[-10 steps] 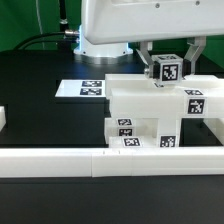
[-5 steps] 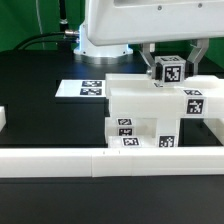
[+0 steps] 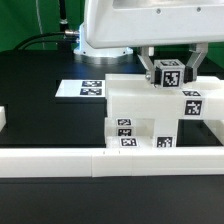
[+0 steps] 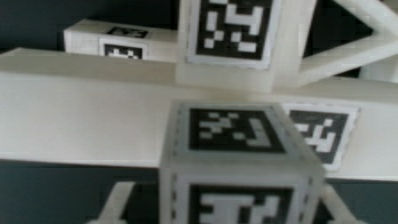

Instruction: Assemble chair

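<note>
The part-built chair point(image 3: 140, 108) stands in the middle of the black table, a white block of slab and frames with tags on its front. Just above its top at the exterior view's right, my gripper point(image 3: 168, 72) is shut on a square-ended white leg point(image 3: 167, 71) with a tag on its end. In the wrist view the leg point(image 4: 238, 150) fills the foreground between my fingers point(image 4: 121, 196), right over the chair's flat slab point(image 4: 89, 110), with an X-braced frame point(image 4: 231, 30) beyond. Whether the leg touches the chair is hidden.
The marker board point(image 3: 84, 88) lies flat on the table behind the chair at the exterior view's left. A long low white border rail point(image 3: 90, 158) runs across the front, and a short white piece point(image 3: 3, 120) sits at the left edge.
The gripper with the leg has moved a little lower toward the chair's top. The chair has shifted slightly to the exterior view's left.
</note>
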You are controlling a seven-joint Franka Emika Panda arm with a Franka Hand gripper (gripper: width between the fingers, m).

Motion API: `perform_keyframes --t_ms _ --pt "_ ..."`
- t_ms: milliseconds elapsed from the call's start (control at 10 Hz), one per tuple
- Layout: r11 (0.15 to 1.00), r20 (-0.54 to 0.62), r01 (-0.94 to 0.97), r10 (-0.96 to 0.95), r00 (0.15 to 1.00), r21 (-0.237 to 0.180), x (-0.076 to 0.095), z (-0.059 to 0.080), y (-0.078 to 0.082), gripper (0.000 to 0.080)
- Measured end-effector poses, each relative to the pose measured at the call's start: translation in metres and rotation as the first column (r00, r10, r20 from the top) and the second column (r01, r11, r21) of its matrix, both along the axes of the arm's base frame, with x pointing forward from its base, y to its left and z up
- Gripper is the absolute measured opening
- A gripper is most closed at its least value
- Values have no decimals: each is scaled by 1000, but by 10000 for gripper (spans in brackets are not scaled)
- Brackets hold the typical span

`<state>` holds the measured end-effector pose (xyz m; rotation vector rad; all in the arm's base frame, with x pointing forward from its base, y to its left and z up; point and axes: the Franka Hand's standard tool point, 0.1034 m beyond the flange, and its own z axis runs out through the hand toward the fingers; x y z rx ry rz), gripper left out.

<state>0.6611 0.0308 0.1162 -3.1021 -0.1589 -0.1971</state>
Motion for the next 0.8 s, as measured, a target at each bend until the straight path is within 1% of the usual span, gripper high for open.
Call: perform_keyframes --t_ms 200,300,400,500,600,800 --pt "1000 -1 1 -1 1000 0 0 0 0 284" --pt "1000 -1 1 -1 1000 0 0 0 0 462" --pt "1000 -1 1 -1 1000 0 0 0 -1 582" --pt "1000 -1 2 -2 1000 0 0 0 -1 582" --pt "1000 2 4 -4 1000 1 1 2 -2 637" --pt "1000 6 12 -12 1000 5 2 9 -5 646"
